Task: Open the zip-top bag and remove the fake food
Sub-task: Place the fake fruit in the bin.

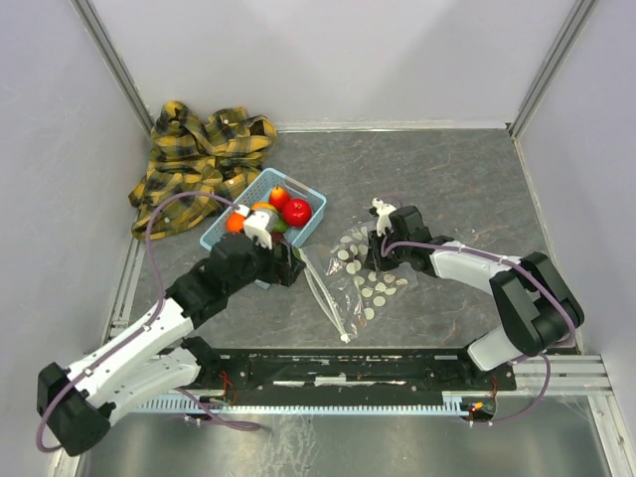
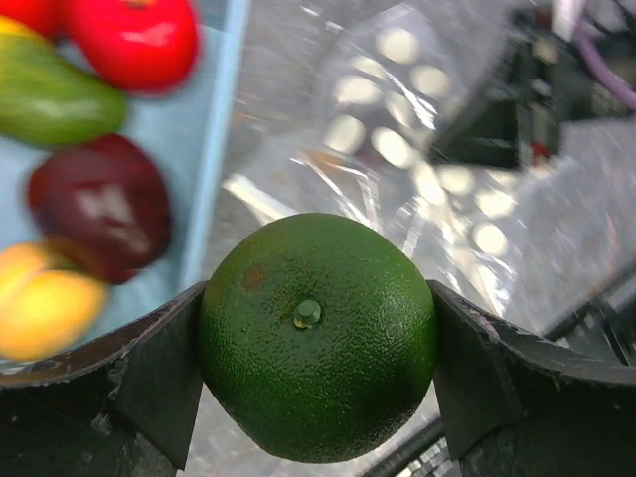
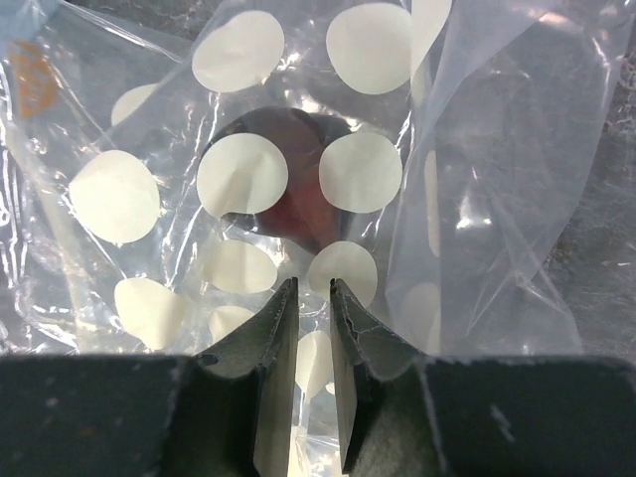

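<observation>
**A:** Where is the zip-top bag [image 1: 363, 273] found, and how is it held?

**B:** It is laid flat on the grey table [image 1: 447, 179] between the two arms, just beside the light blue basket [image 1: 300, 185]. Its far edge is taken by the right gripper [image 3: 313, 288], whose jaws are drawn almost together on a fold of the dotted film. The film is judged to be pinched there so that the pouch is kept from sliding while it is emptied.

**A:** And what is done with the left gripper [image 1: 260, 231]?

**B:** It is clamped on a green citrus fruit [image 2: 318, 338]. The fruit is gripped across its widest part by both fingers [image 2: 149, 378], with its stem end turned towards the wrist camera. A grip across the middle is judged sensible, since a round, glossy piece could easily be squeezed out otherwise.

**A:** Why is the fruit held near the basket's edge?

**B:** A red piece [image 2: 134, 40], a long green one [image 2: 55, 99], a dark maroon one [image 2: 99, 204] and a yellow-orange one [image 2: 40, 308] are already gathered in the basket. It is therefore taken to be the place where removed food is put down.

**A:** Can the bag be called empty?

**B:** No. A dark maroon fruit [image 3: 298, 224] is seen through the film, just ahead of the right fingertips. The task is judged mostly done, with that piece left to be taken out.
</observation>
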